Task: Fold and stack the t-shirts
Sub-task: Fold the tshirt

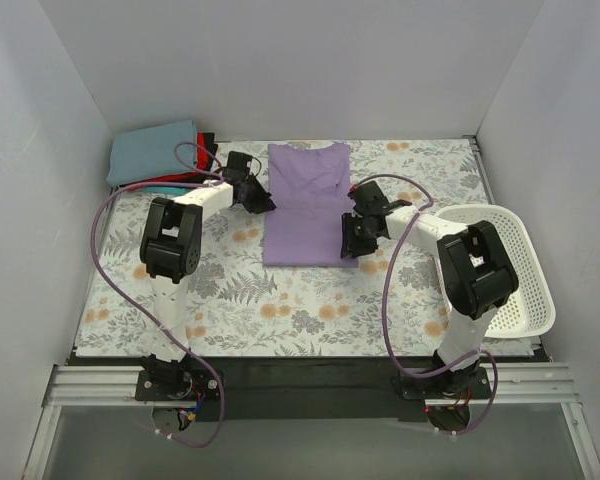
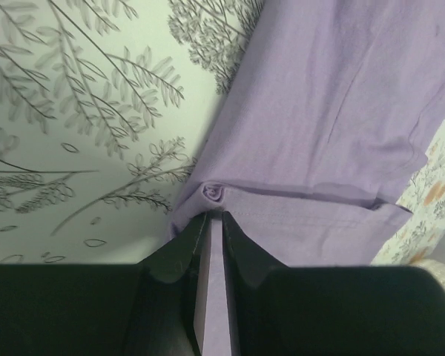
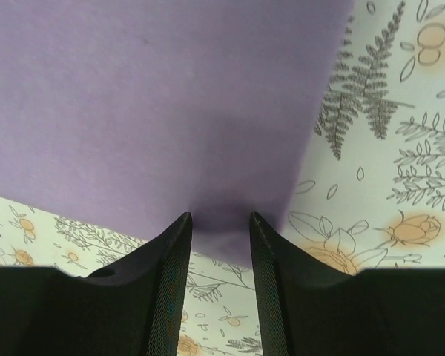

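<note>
The lavender-purple t-shirt (image 1: 305, 205) lies flat mid-table as a long strip, collar at the far end. My left gripper (image 1: 265, 200) is at its left edge; in the left wrist view the gripper (image 2: 215, 216) is shut on a bunched fold of the shirt (image 2: 334, 111). My right gripper (image 1: 348, 238) is at the shirt's near right corner; in the right wrist view the gripper (image 3: 221, 216) is open, with the shirt's edge (image 3: 170, 104) between the fingertips. A stack of folded shirts sits at the far left, grey-blue (image 1: 152, 152) on top with red (image 1: 175, 184) and black (image 1: 209, 140) edges showing.
A white mesh basket (image 1: 520, 290) stands at the right edge of the table. The floral tablecloth (image 1: 280, 300) covers the surface. White walls close in the left, back and right. Purple cables loop beside both arms.
</note>
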`<state>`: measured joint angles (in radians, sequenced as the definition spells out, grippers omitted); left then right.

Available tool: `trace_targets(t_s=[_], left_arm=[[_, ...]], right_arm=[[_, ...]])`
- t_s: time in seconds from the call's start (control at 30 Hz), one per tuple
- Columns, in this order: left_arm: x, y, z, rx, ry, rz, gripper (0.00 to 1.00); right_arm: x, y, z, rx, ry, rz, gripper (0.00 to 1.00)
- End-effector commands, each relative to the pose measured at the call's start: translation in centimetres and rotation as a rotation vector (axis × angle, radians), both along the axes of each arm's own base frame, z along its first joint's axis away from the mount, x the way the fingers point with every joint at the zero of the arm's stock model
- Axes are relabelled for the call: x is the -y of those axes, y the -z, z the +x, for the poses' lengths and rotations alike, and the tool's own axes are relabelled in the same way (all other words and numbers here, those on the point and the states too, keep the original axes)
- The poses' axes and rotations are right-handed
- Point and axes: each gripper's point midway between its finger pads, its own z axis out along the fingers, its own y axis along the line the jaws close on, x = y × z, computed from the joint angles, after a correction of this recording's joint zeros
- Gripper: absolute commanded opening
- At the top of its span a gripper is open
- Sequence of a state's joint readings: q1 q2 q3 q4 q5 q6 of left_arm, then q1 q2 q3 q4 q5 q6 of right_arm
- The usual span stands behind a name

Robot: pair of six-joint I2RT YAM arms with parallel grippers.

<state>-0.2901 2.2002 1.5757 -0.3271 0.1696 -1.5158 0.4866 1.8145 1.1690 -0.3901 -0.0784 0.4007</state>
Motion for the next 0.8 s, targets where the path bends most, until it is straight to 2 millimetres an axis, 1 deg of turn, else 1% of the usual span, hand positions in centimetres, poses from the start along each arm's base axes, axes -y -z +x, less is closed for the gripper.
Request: trace_targets(t_s=[0.0, 0.07, 0.17, 0.23, 0.27, 0.3, 0.4, 0.43, 0.5, 0.53, 0.57, 0.63, 0.67, 0.7, 0.73, 0.77], left_arm=[[-0.3, -1.3, 1.1, 0.036, -0.012, -0.004, 0.11], [-0.1, -1.6, 1.3, 0.044, 0.003, -0.016, 0.11], [0.1, -2.7, 1.8, 0.069, 0.011, -0.021, 0.11], [0.2, -3.9, 2.1, 0.098, 0.026, -0.020, 0.12], [0.3, -4.4, 2.1, 0.105, 0.032, -0.022, 0.12], [0.2, -5.4, 2.0, 0.117, 0.035, -0.021, 0.14], [-0.6, -6.3, 1.1, 0.114, 0.032, 0.017, 0.15], [-1.3, -6.9, 0.1, 0.109, 0.024, 0.038, 0.19], [-2.7, -6.3, -2.4, 0.051, 0.006, 0.086, 0.22], [-3.1, -8.0, -3.4, 0.074, 0.000, 0.090, 0.25], [-4.0, -5.8, -6.2, 0.005, -0.002, 0.120, 0.27], [-4.4, -5.7, -8.9, -0.007, 0.010, 0.117, 0.30], [-4.8, -5.7, -10.8, -0.010, 0.020, 0.120, 0.33], [-5.0, -5.6, -11.9, -0.012, 0.029, 0.121, 0.34], [-4.6, -5.7, -12.9, -0.015, 0.050, 0.104, 0.35], [-4.5, -6.4, -13.7, -0.001, 0.062, 0.096, 0.35]], right_arm=[[0.1, -1.3, -0.1, 0.050, 0.005, 0.019, 0.43], [0.4, -0.8, -0.4, 0.045, 0.007, 0.013, 0.43], [0.7, -0.2, -1.1, 0.029, 0.009, 0.007, 0.43], [0.9, 0.0, -1.4, 0.024, 0.014, 0.002, 0.43], [1.0, -0.1, -1.2, 0.031, 0.017, 0.001, 0.43], [1.1, -0.2, -1.3, 0.033, 0.018, 0.001, 0.43], [1.3, -0.8, -1.6, 0.044, 0.020, 0.009, 0.43], [1.5, -0.8, -1.8, 0.042, 0.022, 0.010, 0.43], [1.9, -1.4, -2.1, 0.049, 0.030, 0.023, 0.44], [2.0, -1.7, -2.1, 0.056, 0.032, 0.028, 0.45], [2.3, -1.6, -2.6, 0.048, 0.032, 0.030, 0.47], [2.6, -2.2, -2.7, 0.060, 0.042, 0.039, 0.50], [2.6, -2.3, -2.8, 0.061, 0.043, 0.045, 0.52], [2.6, -2.4, -2.8, 0.064, 0.043, 0.049, 0.53], [2.6, -2.5, -2.7, 0.063, 0.048, 0.055, 0.54], [2.4, -2.5, -2.8, 0.058, 0.045, 0.058, 0.54]])
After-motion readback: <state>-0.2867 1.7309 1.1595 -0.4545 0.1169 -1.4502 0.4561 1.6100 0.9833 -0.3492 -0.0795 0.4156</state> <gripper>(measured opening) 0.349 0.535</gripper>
